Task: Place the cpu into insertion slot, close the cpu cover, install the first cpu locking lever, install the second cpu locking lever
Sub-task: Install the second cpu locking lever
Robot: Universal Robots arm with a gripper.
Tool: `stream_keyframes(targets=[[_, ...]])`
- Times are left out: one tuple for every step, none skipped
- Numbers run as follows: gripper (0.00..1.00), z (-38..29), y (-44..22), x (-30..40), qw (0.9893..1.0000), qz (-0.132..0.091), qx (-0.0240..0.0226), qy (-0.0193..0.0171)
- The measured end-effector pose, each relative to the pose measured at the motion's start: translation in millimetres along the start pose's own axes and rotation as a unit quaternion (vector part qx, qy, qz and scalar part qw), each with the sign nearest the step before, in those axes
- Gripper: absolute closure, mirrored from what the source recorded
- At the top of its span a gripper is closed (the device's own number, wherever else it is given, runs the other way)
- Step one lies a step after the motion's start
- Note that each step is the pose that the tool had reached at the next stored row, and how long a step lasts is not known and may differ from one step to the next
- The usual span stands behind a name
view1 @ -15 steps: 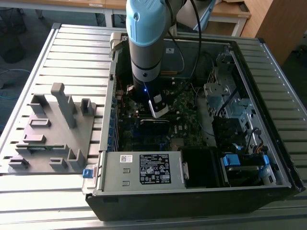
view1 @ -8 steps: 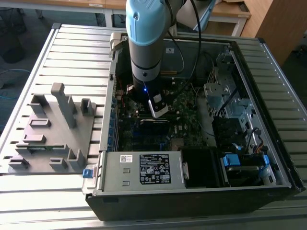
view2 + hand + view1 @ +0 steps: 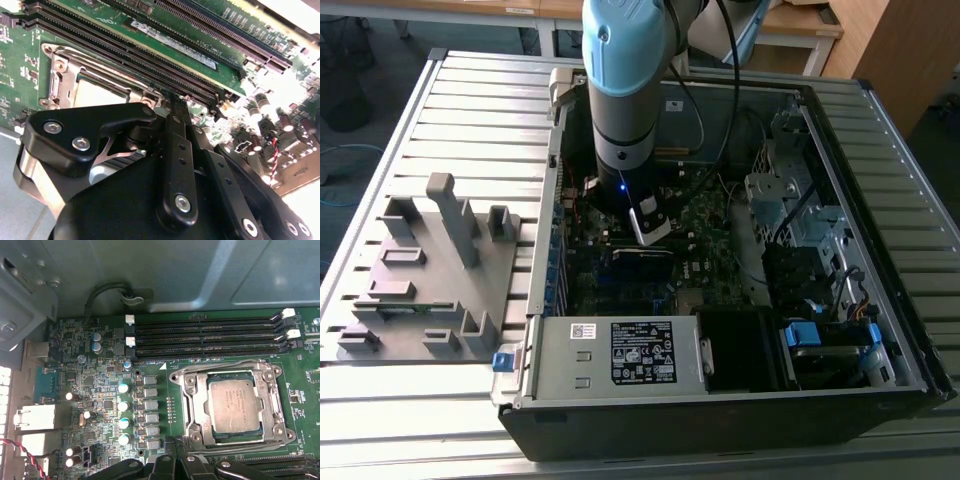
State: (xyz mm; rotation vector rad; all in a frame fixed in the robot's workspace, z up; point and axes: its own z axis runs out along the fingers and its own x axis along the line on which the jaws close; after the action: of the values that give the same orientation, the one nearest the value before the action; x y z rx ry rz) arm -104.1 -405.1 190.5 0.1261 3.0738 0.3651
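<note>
The arm (image 3: 625, 100) reaches down into an open computer case (image 3: 740, 250) that lies on its side on the slatted table (image 3: 470, 110). The hand (image 3: 650, 222) hangs low over the green board (image 3: 705, 255), near the middle of the case.

In the first wrist view the cpu (image 3: 234, 405) lies flat in the slot (image 3: 231, 407), its dull grey top showing through the window of the cover (image 3: 192, 405). The cover lies down over the slot, its silvery frame running around the chip on all sides. A thin wire lever (image 3: 235, 363) runs along the slot's edge on the side of the memory slots (image 3: 205, 337); whether it is latched I cannot tell. Black linkage of the hand (image 3: 172, 467) shows at that view's edge, just beside the slot and apart from the chip.

In the second wrist view the hand's black links (image 3: 177, 165) stand close together above the slot's rim (image 3: 65, 75), with the cpu (image 3: 97, 92) partly hidden behind them. The fingertips are out of sight, so I cannot tell how far the hand is open; nothing is seen held in it.

A grey fixture (image 3: 430, 270) with upright blocks rests on the table towards the exterior view's left, close beside the case.
</note>
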Motion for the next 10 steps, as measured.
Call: stream_keyframes(targets=[[0.9,0.2,0.0,0.0,1.0,0.0,0.0001,0.0],[0.9,0.3,0.1,0.0,1.0,0.0,0.0002,0.0],[0.9,0.4,0.2,0.1,1.0,0.0,0.0001,0.0],[0.9,0.5,0.5,0.1,1.0,0.0,0.0001,-0.0001],[0.9,0.5,0.6,0.1,1.0,0.0,0.0001,-0.0001],[0.9,0.6,0.8,0.1,1.0,0.0,0.0001,-0.0001],[0.9,0.5,1.0,0.1,1.0,0.0,0.0003,0.0],[0.9,0.4,1.1,0.1,1.0,0.0,0.0006,0.0],[0.9,0.3,1.1,0.1,1.0,0.0,0.001,-0.0001],[0.9,0.3,1.2,0.1,1.0,0.0,0.0017,-0.0002]])
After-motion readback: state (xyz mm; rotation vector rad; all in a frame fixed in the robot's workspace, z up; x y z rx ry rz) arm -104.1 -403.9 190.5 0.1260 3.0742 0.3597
